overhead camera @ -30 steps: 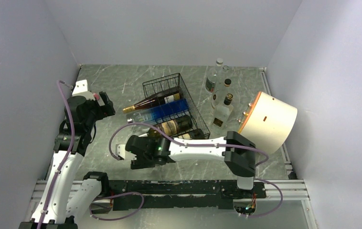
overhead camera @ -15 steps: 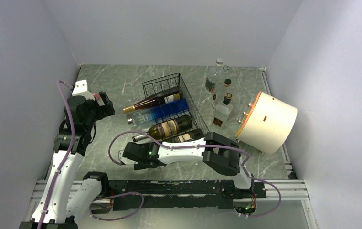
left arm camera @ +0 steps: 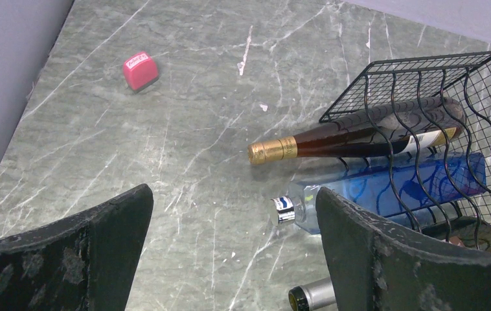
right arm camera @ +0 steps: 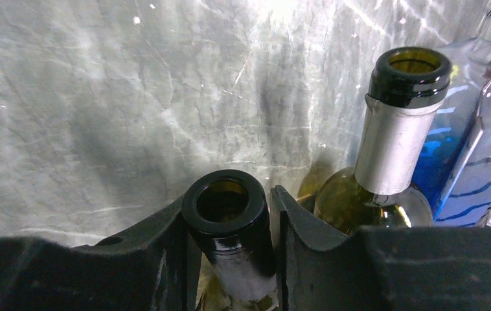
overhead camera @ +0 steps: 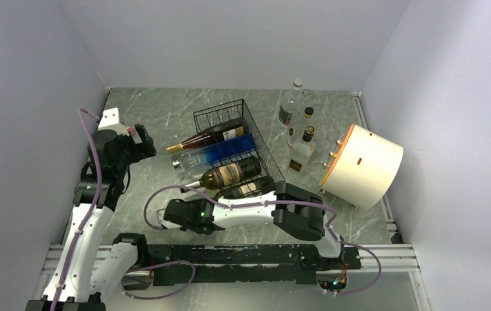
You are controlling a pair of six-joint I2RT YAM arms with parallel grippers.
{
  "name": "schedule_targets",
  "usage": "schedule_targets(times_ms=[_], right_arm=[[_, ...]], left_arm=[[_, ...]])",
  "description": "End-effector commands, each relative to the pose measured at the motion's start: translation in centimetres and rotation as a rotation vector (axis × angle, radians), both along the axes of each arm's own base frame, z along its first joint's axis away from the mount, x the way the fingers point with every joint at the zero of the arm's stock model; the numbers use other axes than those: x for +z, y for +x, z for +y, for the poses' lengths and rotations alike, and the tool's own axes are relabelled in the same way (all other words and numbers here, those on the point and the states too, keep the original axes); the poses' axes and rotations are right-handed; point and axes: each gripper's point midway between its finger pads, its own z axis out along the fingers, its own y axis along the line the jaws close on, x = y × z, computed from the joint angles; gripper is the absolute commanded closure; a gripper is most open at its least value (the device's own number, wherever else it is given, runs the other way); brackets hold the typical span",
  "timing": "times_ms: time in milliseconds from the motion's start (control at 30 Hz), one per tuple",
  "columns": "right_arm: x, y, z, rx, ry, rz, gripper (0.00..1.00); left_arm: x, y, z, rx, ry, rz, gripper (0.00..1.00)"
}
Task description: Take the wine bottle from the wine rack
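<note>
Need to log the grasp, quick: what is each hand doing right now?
Left hand: open, holding nothing.
Right hand: closed on the neck of the dark wine bottle.

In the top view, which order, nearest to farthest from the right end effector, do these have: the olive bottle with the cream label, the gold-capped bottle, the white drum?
From the right end effector:
1. Olive bottle with the cream label, in the wine rack, close by.
2. Gold-capped bottle, in the rack's farthest row.
3. White drum, far off by the right wall.
</note>
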Motion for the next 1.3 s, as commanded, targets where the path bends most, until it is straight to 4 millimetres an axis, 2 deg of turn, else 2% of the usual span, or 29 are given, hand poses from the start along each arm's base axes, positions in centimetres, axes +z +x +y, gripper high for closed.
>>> schedule_targets(times_ms=[0, 267, 467, 867, 1033, 1100, 1267], right_arm=[[0.4, -1.9, 2.6, 0.037, 0.079, 0.007, 0.70], [2.0, -3.2, 5.4, 0.073, 0.153, 0.002, 0.73], [4.8, -4.3, 8.1, 0.122, 0.277, 0.017, 0.81], [9.6, -6.3, 12.8, 0.199, 0.474, 0.045, 0.86], [11.9, -7.4, 13.6, 0.219, 0.543, 0.064, 0.89], [14.0, -8.0, 13.7, 0.237, 0.592, 0.071, 0.91], [17.1, -9.2, 13.9, 0.258, 0.687, 0.072, 0.97]], left_arm=[[0.5, 0.4, 0.0, -0.002, -0.011, -0.025, 0.01], [0.6, 0.3, 0.1, 0.006, -0.010, -0.026, 0.01], [1.7, -0.5, 1.2, 0.062, -0.001, -0.068, 0.01], [3.0, -1.9, 5.2, 0.282, 0.007, -0.107, 0.01], [2.9, -1.9, 5.2, 0.280, 0.011, -0.108, 0.01], [3.0, -1.9, 5.3, 0.282, 0.010, -0.110, 0.01], [2.9, -1.9, 5.2, 0.276, 0.009, -0.107, 0.01]])
